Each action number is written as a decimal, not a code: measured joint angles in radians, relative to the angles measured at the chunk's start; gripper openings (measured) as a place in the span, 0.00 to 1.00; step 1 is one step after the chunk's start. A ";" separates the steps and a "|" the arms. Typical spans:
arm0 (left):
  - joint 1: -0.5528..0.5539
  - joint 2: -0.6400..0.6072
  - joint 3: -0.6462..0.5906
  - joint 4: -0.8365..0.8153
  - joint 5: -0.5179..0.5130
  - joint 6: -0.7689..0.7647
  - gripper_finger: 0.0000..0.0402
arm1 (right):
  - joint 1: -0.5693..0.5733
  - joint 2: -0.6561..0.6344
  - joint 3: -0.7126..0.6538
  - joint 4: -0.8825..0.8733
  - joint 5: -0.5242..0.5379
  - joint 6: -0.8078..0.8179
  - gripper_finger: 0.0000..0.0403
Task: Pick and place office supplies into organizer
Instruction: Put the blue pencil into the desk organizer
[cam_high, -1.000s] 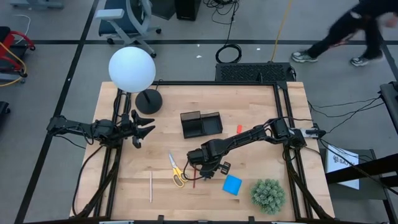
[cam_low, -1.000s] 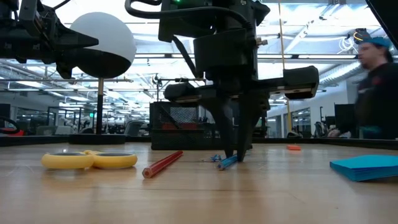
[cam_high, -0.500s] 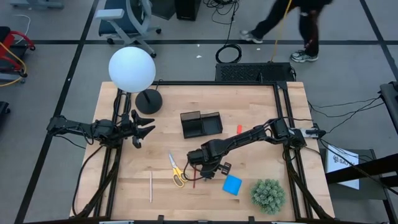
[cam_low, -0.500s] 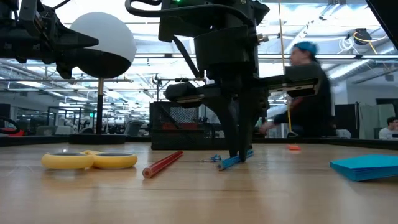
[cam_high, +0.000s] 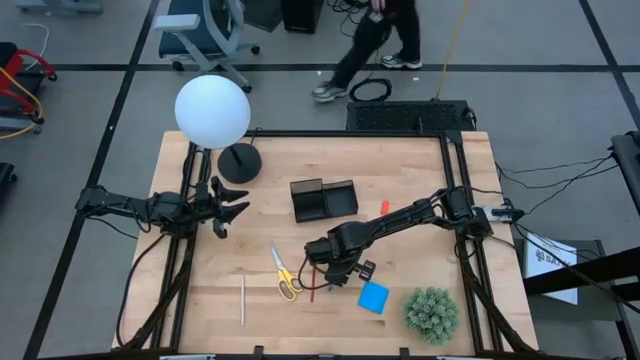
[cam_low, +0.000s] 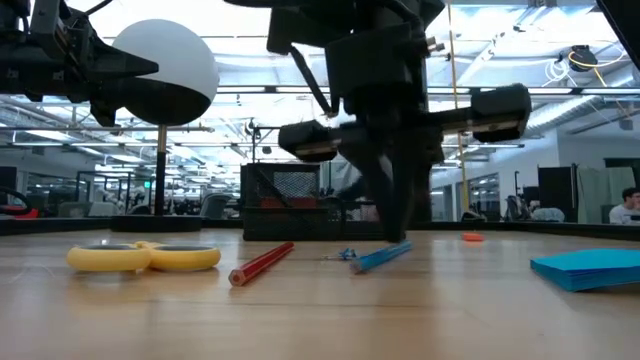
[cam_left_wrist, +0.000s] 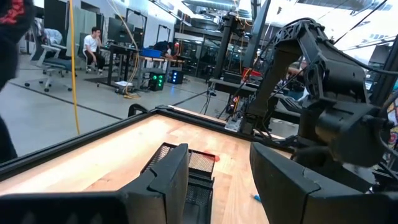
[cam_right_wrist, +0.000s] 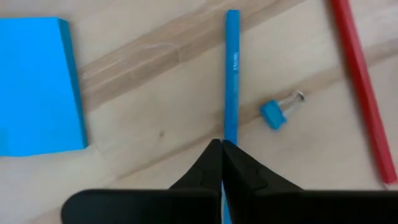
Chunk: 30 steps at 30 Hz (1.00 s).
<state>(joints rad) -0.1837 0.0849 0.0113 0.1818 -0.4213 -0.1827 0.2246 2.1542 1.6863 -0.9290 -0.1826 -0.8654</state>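
A thin blue pen (cam_right_wrist: 231, 74) lies slanted near the table's middle front, and my right gripper (cam_right_wrist: 222, 147) is shut just above it, also seen in the high view (cam_high: 336, 272). Beside it lie a red pen (cam_low: 262, 264), a blue binder clip (cam_right_wrist: 273, 114), yellow-handled scissors (cam_high: 284, 276) and a blue notepad (cam_high: 373, 297). A pale pencil (cam_high: 242, 300) lies further left, and a tiny red eraser (cam_high: 384, 207) lies right of the black organizer (cam_high: 324, 199). At the table's left side, my left gripper (cam_left_wrist: 217, 180) hovers open. My right gripper has its two fingertips together just above the blue pen, near one end of the shaft (cam_right_wrist: 229, 134). The fingers come from above, pointing steeply down, across the pen. The whole pen rests on the table.
A white globe lamp (cam_high: 213, 110) with a round black base (cam_high: 239, 163) stands at the far left. A green spiky plant ball (cam_high: 431, 313) sits at the near right corner. A person walks past beyond the table's far edge.
My right gripper has closed the last bit and risen slightly. The whole blue pen has stayed down on the table.
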 joint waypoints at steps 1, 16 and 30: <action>0.000 0.000 0.000 0.000 0.000 0.000 0.42 | -0.001 -0.003 0.000 0.000 0.000 0.009 0.01; 0.000 0.000 0.000 -0.001 0.000 -0.003 0.42 | -0.002 -0.006 0.002 0.019 0.081 0.017 0.02; 0.000 0.000 0.000 -0.002 0.000 -0.003 0.42 | -0.003 -0.008 0.003 0.004 0.078 0.020 0.31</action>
<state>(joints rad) -0.1837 0.0851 0.0113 0.1795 -0.4213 -0.1852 0.2218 2.1464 1.6896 -0.9249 -0.1043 -0.8456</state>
